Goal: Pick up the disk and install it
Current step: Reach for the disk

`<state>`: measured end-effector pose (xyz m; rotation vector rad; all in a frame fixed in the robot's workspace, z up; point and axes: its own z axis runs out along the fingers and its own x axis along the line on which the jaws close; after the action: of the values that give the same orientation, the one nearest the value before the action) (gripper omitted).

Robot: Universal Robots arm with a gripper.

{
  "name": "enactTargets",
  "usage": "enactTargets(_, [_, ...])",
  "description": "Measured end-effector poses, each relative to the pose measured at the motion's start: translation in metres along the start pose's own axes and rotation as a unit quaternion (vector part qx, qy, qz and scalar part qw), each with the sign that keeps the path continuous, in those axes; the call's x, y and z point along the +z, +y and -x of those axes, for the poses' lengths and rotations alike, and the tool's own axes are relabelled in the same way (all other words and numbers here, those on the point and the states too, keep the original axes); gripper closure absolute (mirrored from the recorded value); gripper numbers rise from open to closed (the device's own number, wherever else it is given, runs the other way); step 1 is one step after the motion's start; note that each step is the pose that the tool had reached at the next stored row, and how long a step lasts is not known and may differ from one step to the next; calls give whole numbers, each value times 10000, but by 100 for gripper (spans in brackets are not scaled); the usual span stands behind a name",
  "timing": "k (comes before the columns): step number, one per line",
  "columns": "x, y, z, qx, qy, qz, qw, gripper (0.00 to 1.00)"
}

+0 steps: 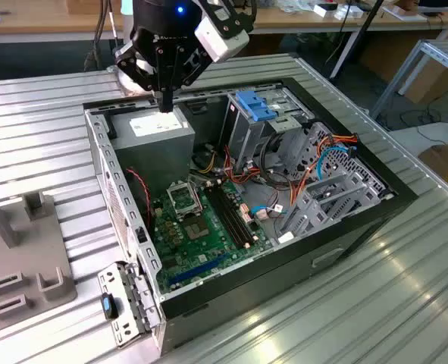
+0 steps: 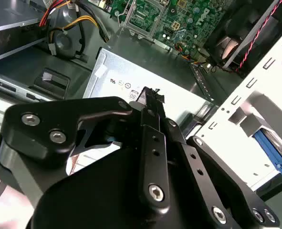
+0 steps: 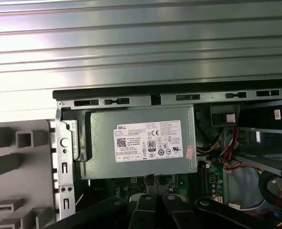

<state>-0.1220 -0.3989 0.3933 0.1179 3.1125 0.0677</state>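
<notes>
The gripper (image 1: 165,102) is held over the rear corner of an open computer case (image 1: 394,199), which lies on its side on a ribbed metal table (image 1: 405,303). Its tip is seen directly above the grey power supply (image 1: 159,138), at the white label, close to the top surface; contact cannot be judged. In the second wrist view the 2 fingers (image 2: 152,107) are pressed together into 1 narrow black bar, and nothing is clamped between them.

The disk (image 2: 274,153) is not carried. In the second wrist view, what appears to be 1 of its bright blue rails is glimpsed past the white perforated chassis wall (image 2: 255,95), outside the case and well apart from the fingertips.

Inside the case, the green motherboard (image 1: 201,227) is laid flat beside the power supply. Bundles of red, orange and blue cables (image 1: 322,163) are draped over the grey drive cage (image 1: 337,189) toward the exterior view's right. A light-blue ridged latch (image 1: 255,105) is set on top of the metal bay next to the power supply. A grey fixture (image 1: 26,258) with upright posts is placed on the table at the exterior view's left.
</notes>
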Motion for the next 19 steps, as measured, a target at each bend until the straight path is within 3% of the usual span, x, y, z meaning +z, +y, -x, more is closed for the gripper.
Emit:
enactTargets(13, [0,0,0,0,0,0,10000,89])
enactTargets(19, [-1,-4,-50,0,0,0,10000,89])
